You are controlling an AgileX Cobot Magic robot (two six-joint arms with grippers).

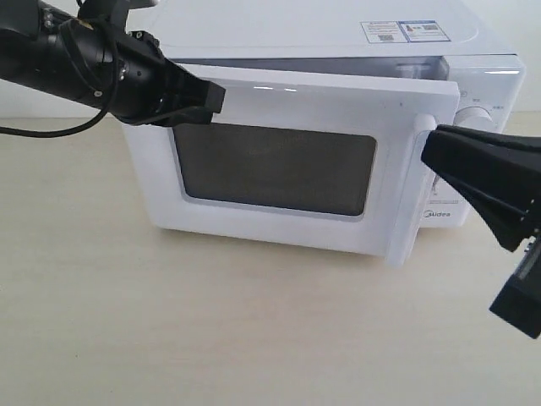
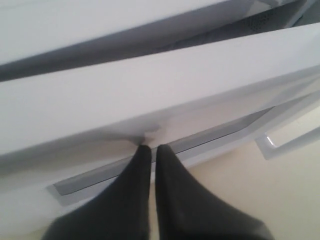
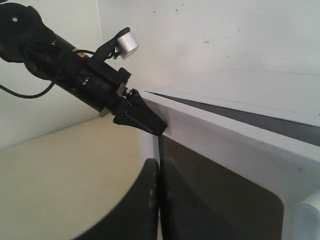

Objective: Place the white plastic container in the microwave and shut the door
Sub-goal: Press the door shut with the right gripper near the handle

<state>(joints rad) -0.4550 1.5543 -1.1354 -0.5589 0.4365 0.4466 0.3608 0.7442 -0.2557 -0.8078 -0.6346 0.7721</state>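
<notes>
**A:** First entry, leftmost?

**B:** Left gripper [image 1: 213, 97]. Black, jaws drawn together to a thin slit, holding nothing. The tips are set against the upper left corner of the door [image 1: 287, 106].

**A:** Next along?

**B:** Microwave [image 1: 321, 38]. White, standing on a pale table [image 1: 211, 330], with stickers [image 1: 404, 31] on top. The door is ajar. A shadowed gap runs along its top edge, and the end with the handle [image 1: 412, 211] stands forward of the panel that carries the dial [image 1: 475, 118]. The window [image 1: 275, 167] is dark.

**A:** The white plastic container?

**B:** Not visible in any view, and nothing can be made out through the window. With the door this near to shut, it is presumably inside, but that cannot be confirmed.

**A:** Rightmost?

**B:** Right gripper [image 1: 435, 145]. Black, jaws also closed to a narrow slit and empty. It is just beside the handle. Whether it touches the handle cannot be told.

**A:** Step in hand?

**B:** Judged to be the last one, closing the door. The next move likely calls for a straight push inward at the handle end until the door sits flush and latches. Pressure at the left, presumably the hinge side, gives little leverage. The push should be measured so that the microwave does not slide on the table.
</notes>
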